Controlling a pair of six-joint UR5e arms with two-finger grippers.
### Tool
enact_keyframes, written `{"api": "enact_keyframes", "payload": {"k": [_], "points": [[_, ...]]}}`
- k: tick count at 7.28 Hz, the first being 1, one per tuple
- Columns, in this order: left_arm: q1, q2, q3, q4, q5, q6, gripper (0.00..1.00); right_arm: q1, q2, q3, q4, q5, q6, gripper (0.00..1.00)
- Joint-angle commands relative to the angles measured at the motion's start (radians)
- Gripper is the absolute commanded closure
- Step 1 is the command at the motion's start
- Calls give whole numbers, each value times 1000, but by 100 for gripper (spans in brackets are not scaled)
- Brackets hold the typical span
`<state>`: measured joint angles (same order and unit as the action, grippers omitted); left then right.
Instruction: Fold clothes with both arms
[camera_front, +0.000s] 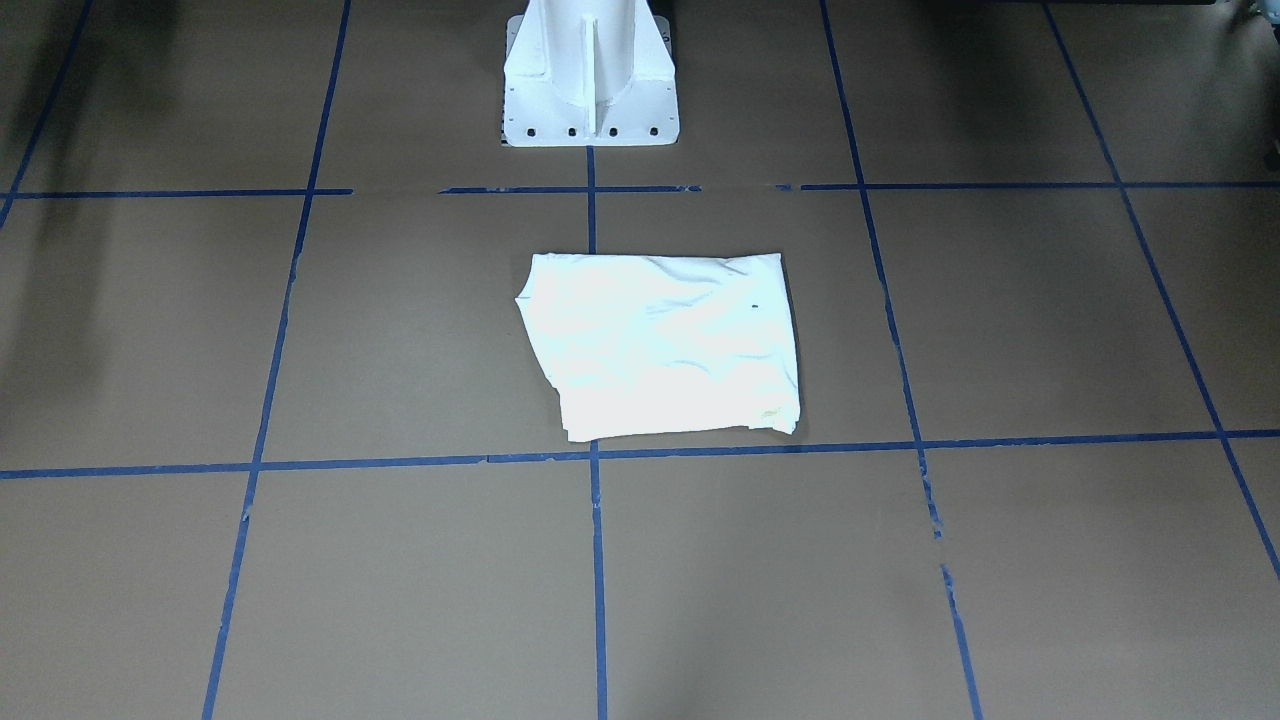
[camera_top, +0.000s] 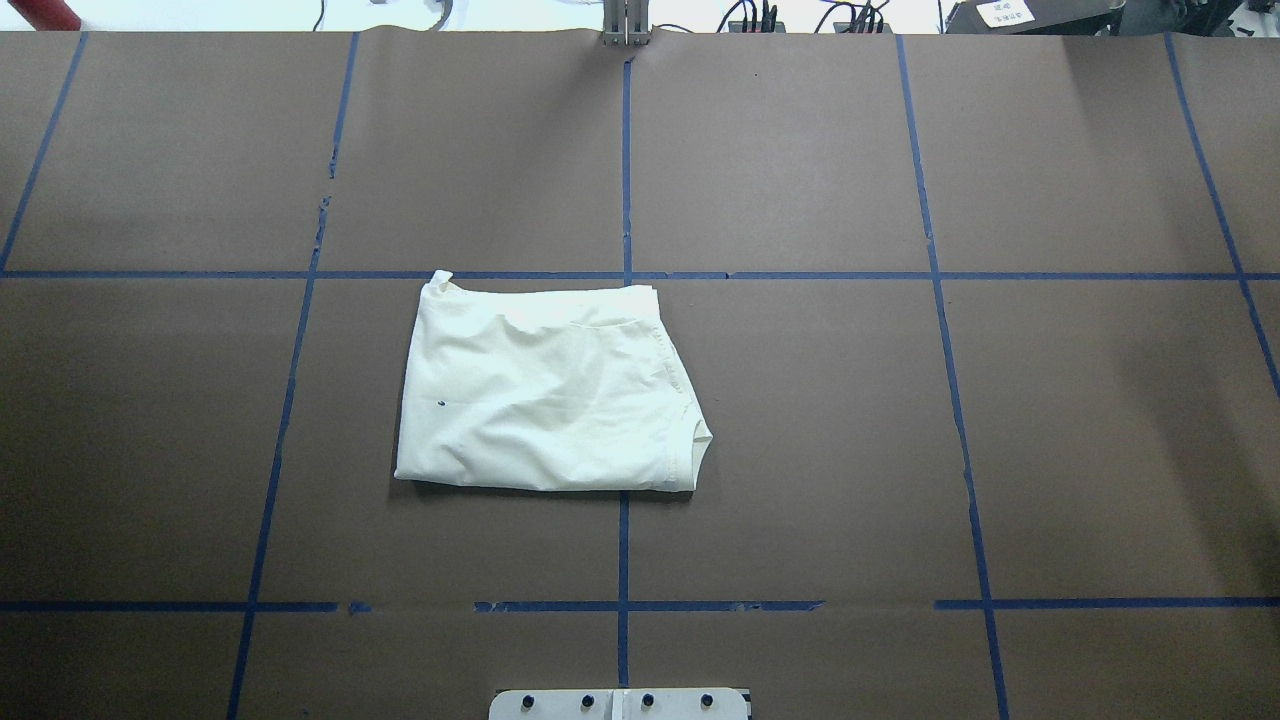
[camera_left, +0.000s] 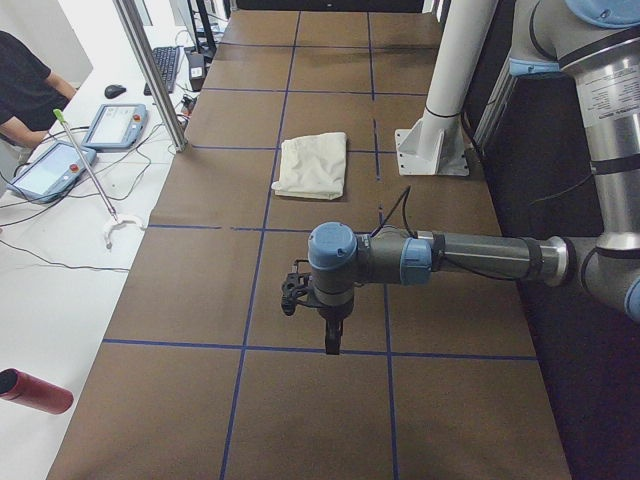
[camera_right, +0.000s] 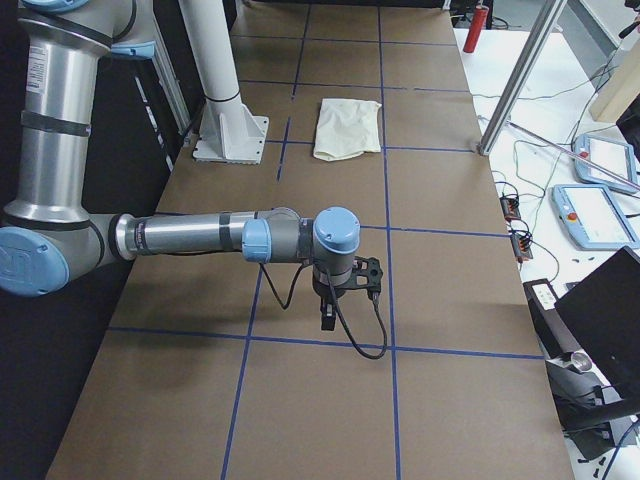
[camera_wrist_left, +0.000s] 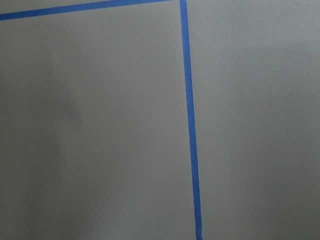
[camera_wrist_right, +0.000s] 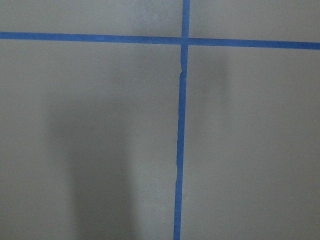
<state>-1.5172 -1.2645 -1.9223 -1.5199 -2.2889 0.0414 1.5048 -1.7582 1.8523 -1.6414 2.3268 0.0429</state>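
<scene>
**Shirt** (camera_top: 545, 390): folded to a rough rectangle and lying flat on the surface (camera_top: 850, 450), plain cream side up. The print is not visible. There is one small dark speck on the top layer. Edges are uneven, and layered hems show along one short side. The shirt sits in front of the pedestal (camera_front: 590, 80), between two cross lines of blue tape (camera_top: 623, 550). It straddles the centre line, w/ the larger part on the robot's left.

**Position rel. to end effectors:** the shirt is well apart from both, and neither touches it. In each side view it lies far beyond the near end effector, toward the middle of the surface.

**Left end effector** (camera_left: 331, 347): points down, well above the surface and near a tape line. It is at the tip of the left arm (camera_left: 470, 258), whose forearm runs approx. level. It shows only in the side view, and it is open. Its wrist cam sees only bare surface and a tape corner.

**Right end effector** (camera_right: 327, 320): same pose at the tip of the right arm (camera_right: 190, 235), pointing down close to a tape line. A black cable loops beside it. It is open. Its wrist cam sees bare surface and a tape crossing.

**Surroundings:** a white bench runs along the side opp. the pedestal, w/ pendants (camera_left: 115, 125), cables and a seated person (camera_left: 25, 80).
</scene>
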Motion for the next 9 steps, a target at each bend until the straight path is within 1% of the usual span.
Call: {"api": "enact_keyframes", "payload": {"k": [1,4,5,9], "points": [[0,1,2,0,0,0,0,0,-1,1,0,3,0,0],[0,2,9,-2,-3,-2,0,0,-3,2,0,5,0,0],[2,-3,38,-5,-7,-2,0,0,-6,1,2,11,0,0],[2,-55,29,-10,-7,-11,0,0,-3,-11,8,9,-2,0]]}}
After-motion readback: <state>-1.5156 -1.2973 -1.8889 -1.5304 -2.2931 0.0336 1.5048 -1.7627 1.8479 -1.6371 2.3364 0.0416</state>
